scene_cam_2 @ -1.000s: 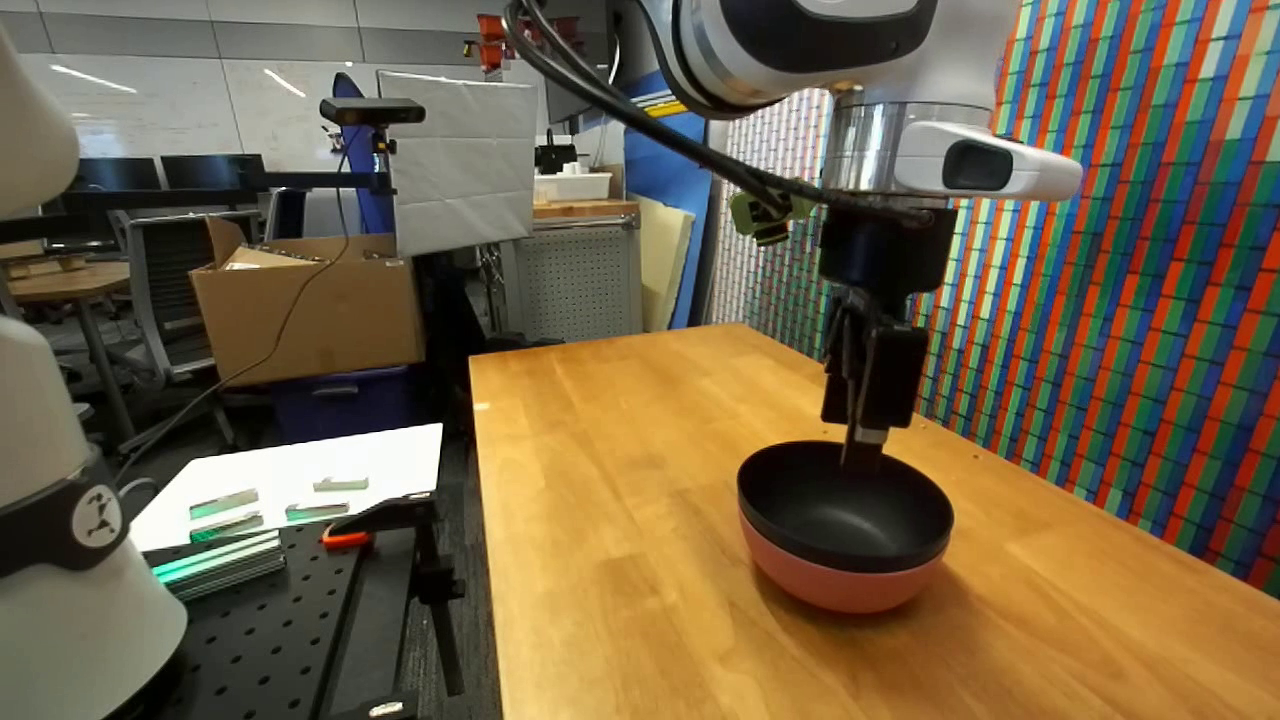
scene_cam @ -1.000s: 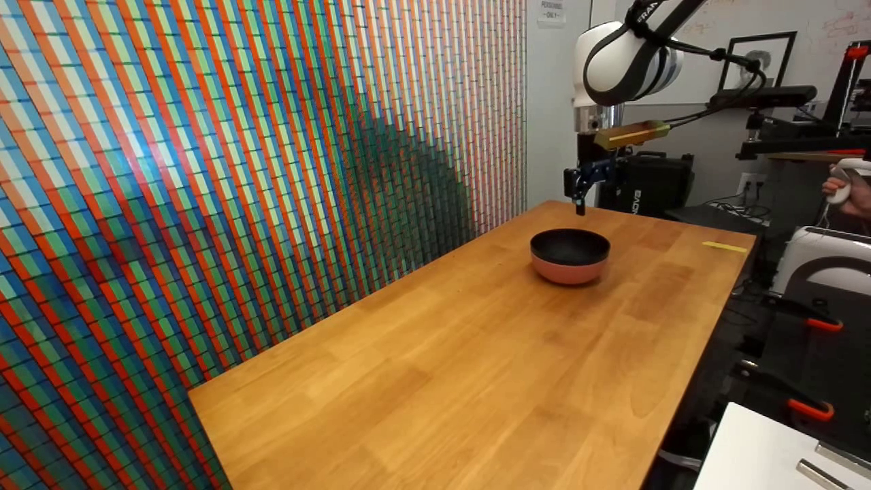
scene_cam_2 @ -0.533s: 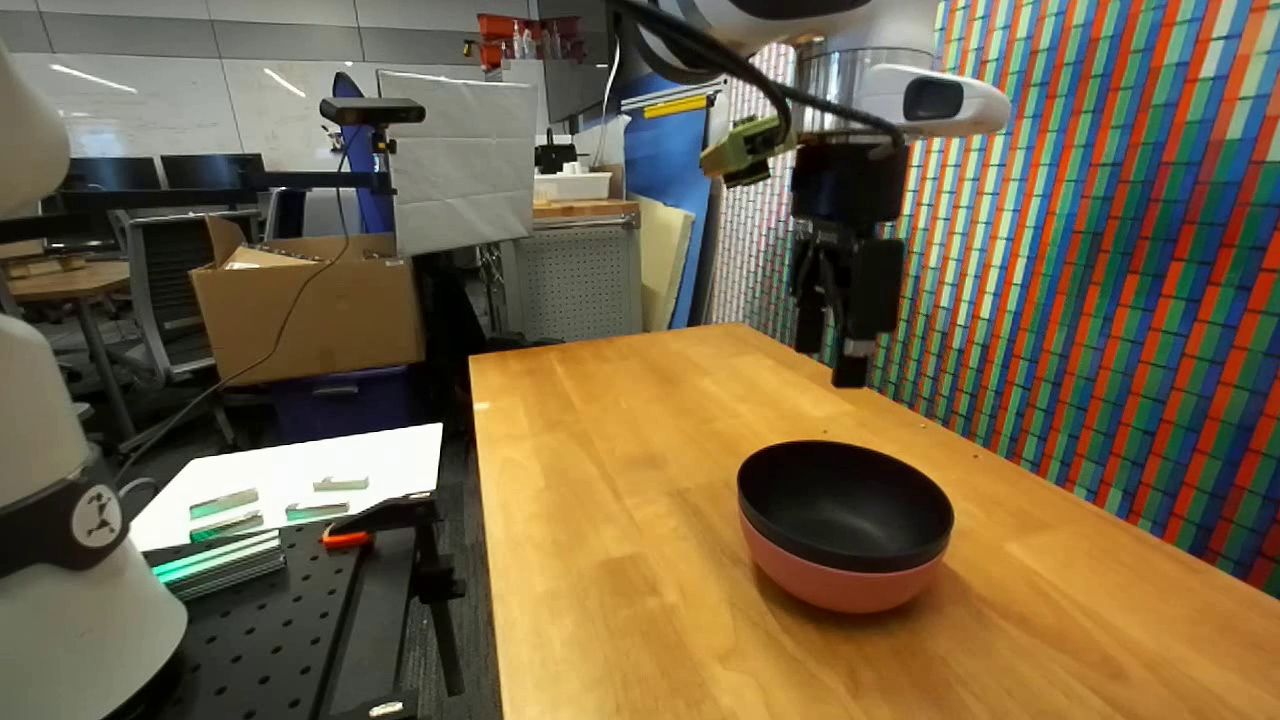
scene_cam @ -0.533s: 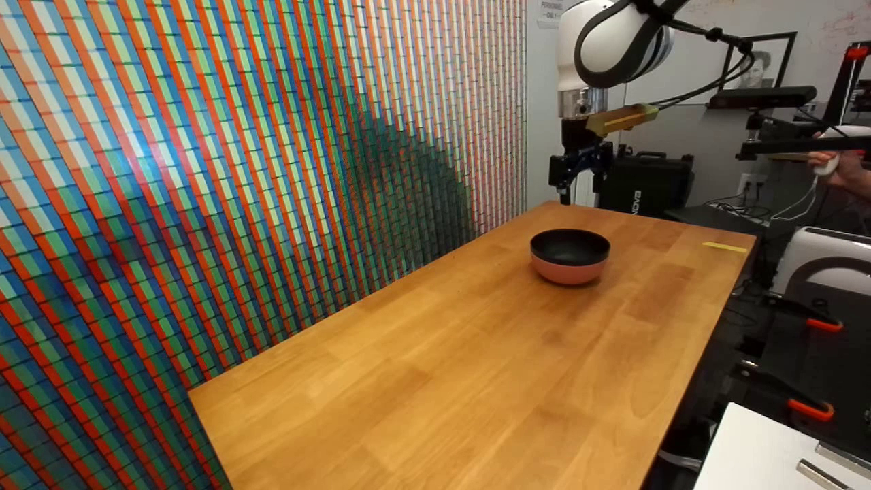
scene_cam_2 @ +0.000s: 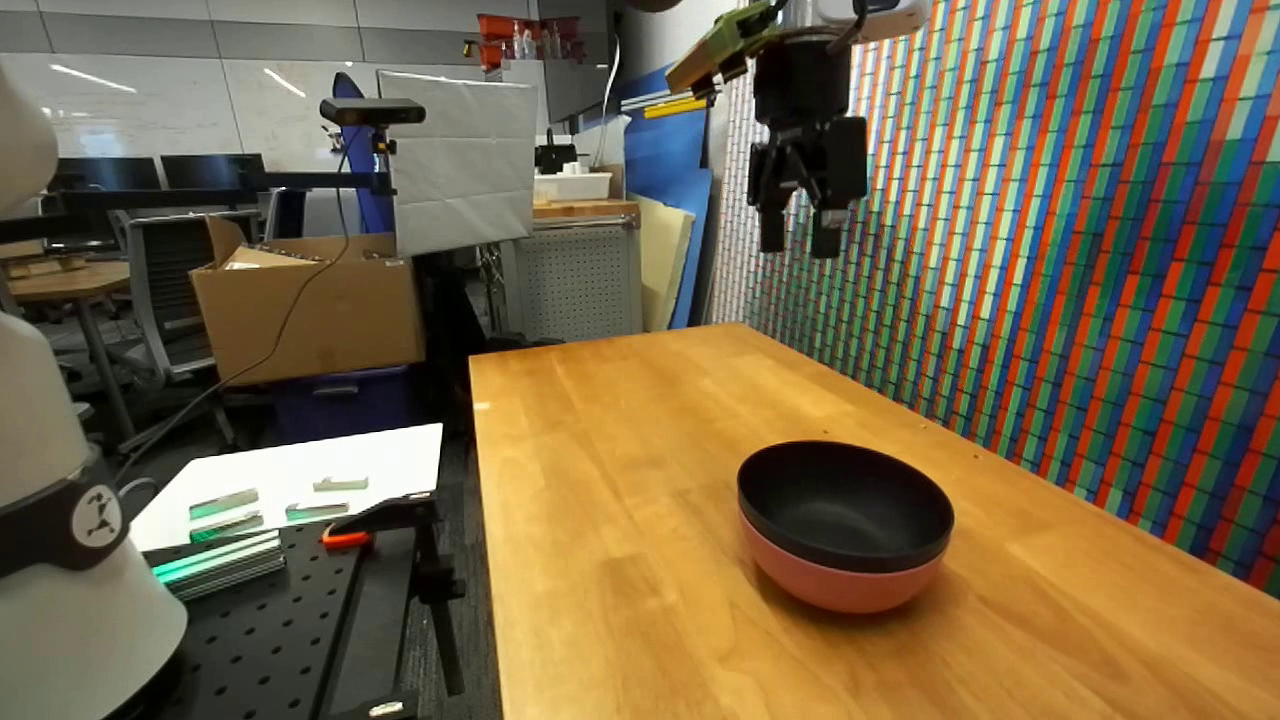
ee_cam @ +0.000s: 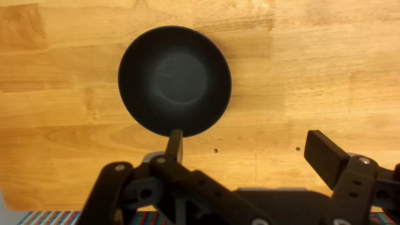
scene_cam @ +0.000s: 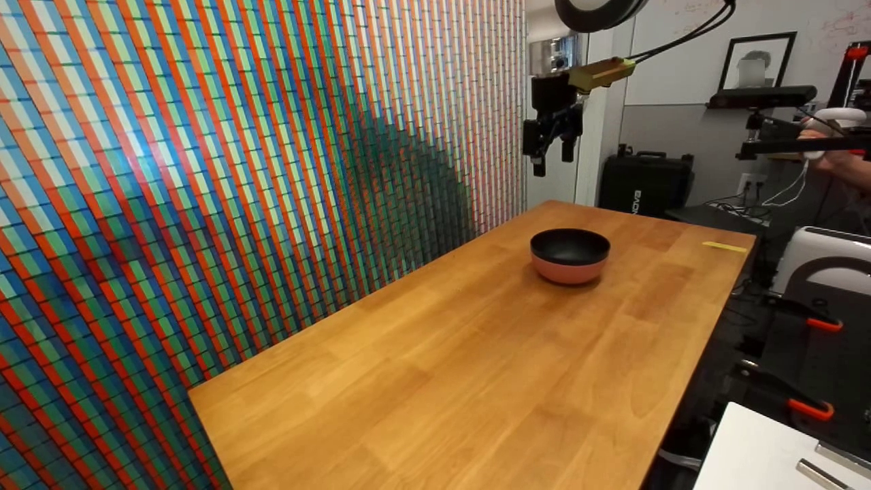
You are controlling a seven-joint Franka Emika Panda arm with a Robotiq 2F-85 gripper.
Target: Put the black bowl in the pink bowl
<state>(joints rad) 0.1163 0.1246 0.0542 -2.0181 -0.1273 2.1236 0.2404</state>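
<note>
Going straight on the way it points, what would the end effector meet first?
Probably the black bowl, near its rim, with one finger; depth is unclear, so it may instead reach the table.

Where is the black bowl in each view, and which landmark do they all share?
In an exterior view: the black bowl, right of centre, about halfway up, inside the pink bowl.
In an exterior view: the black bowl, right of centre, lower half.
Wrist view: the black bowl, left of centre, mostly in the upper half.
Shared landmark: the colourful wall, broad in both exterior views, at the bottom edge in the wrist view.
</note>
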